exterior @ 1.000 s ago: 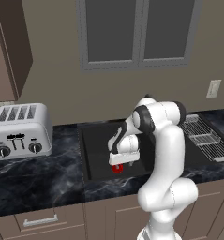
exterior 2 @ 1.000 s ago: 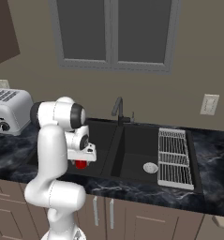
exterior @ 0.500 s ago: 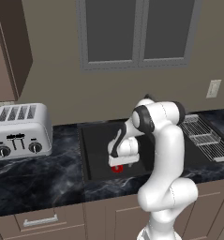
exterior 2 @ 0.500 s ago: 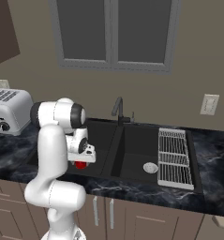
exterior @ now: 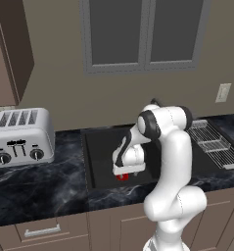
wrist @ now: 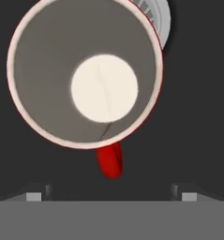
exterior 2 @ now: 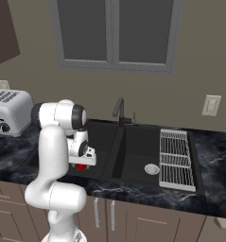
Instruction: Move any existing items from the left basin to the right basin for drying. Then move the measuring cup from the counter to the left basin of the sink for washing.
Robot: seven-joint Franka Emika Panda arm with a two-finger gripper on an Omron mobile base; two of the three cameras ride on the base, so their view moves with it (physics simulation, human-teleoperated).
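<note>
Arm's hunched over the left basin (exterior 2: 101, 142) at centre-left of the frame, hand right above a red mug (exterior 2: 81, 166) peeking out under it. Wire rack (exterior 2: 175, 159) sits right of the right basin (exterior 2: 138, 153), toaster (exterior 2: 8, 111) far left.

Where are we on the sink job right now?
Nothing is done yet. The red mug stands upright in the left basin, partly covering its drain. In hand: the open gripper hangs right above the mug, not gripping. Left: lift the mug into the right basin, then the measuring cup step.
</note>
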